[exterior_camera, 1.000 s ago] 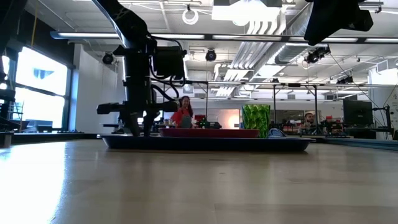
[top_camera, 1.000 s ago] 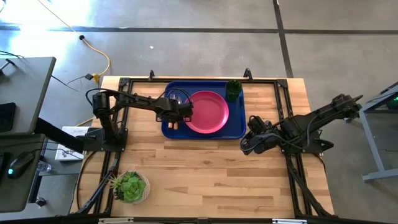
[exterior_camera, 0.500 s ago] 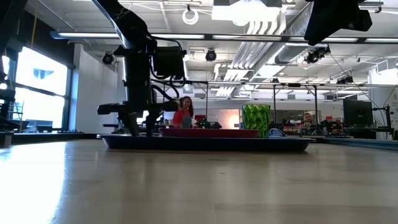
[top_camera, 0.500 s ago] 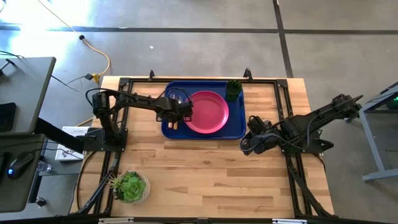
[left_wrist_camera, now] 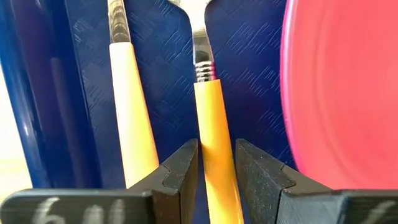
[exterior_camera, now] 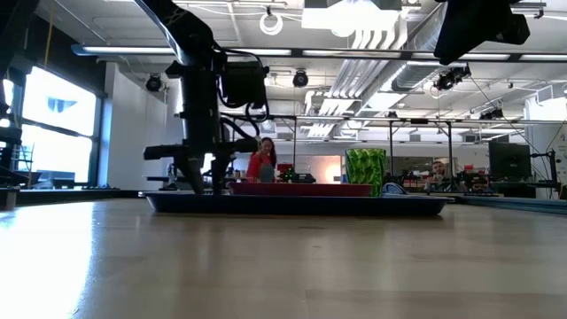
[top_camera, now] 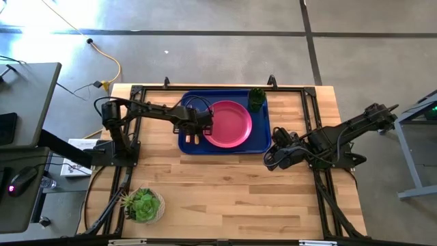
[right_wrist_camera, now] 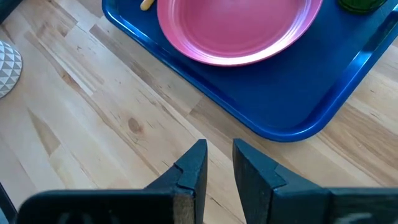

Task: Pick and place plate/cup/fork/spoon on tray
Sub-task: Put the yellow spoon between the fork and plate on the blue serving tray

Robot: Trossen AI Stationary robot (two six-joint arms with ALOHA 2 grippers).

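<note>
The dark-blue tray (top_camera: 258,140) lies at the table's far middle. The pink-red plate (top_camera: 229,123) lies in it, and the green cup (top_camera: 256,99) stands in its far right corner. Two utensils (left_wrist_camera: 130,124) lie side by side on the tray's left part; which is the fork and which the spoon I cannot tell. My left gripper (left_wrist_camera: 216,168) points down over them, open, one finger on either side of the handle (left_wrist_camera: 211,124) nearer the plate. My right gripper (top_camera: 268,160) hangs narrowly open and empty off the tray's near right corner.
A leafy succulent in a white pot (top_camera: 142,205) stands at the table's near left corner. Bare wood (top_camera: 239,198) fills the near half of the table. The black frame rails (top_camera: 321,191) run along the table's sides.
My left gripper has shifted a little toward the table's right edge and slightly up over the tray's left part. The plate, the cup and the tray have stayed in place.
</note>
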